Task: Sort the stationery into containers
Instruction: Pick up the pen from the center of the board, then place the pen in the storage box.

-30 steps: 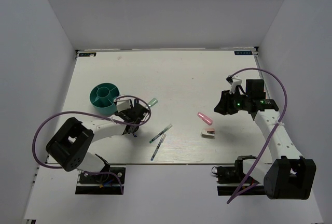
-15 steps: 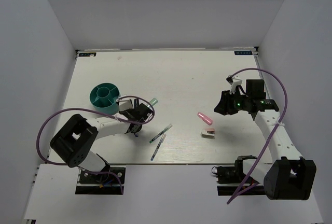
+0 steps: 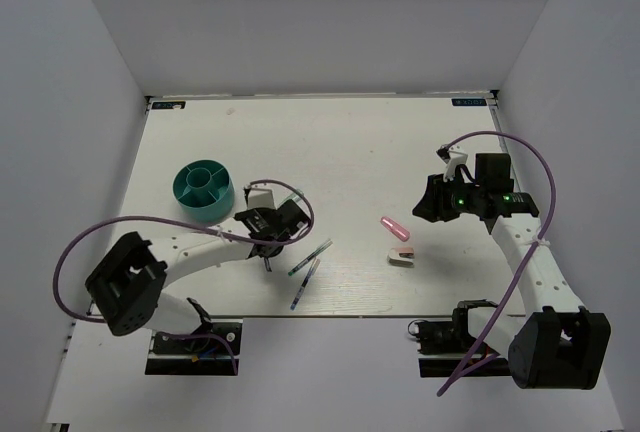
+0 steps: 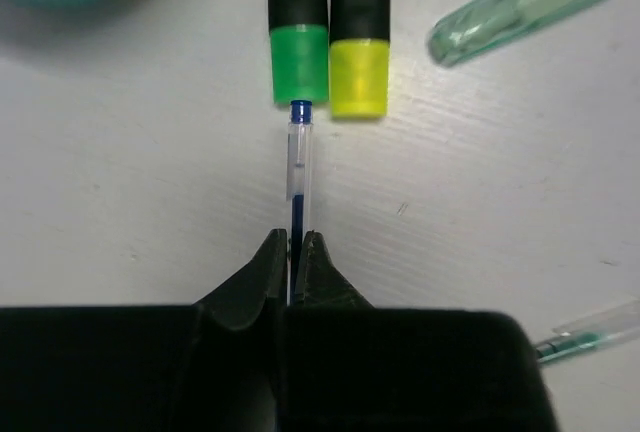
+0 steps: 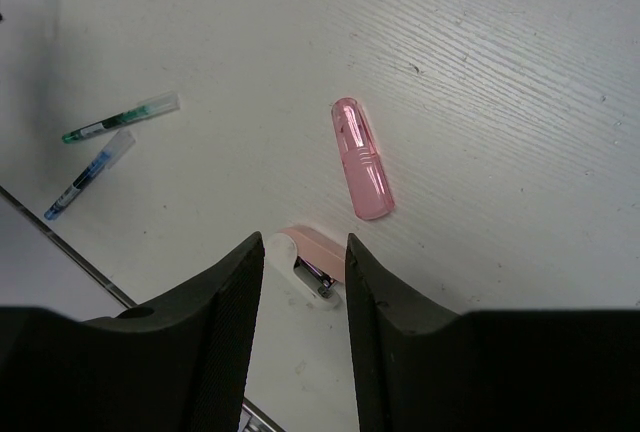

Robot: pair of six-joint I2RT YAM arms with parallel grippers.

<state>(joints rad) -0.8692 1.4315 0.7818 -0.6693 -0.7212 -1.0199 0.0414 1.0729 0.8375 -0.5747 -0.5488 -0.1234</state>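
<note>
Right of the holder (image 3: 203,189), the left tool (image 4: 291,244) pinched a pen (image 4: 297,162); the right tool (image 5: 303,248) hung open, empty; sorting looked barely begun.

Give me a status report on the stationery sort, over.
Left gripper shut on thin blue pen. Right gripper open above pink-and-white block. Two black markers lie right at the pen's tip.
</note>
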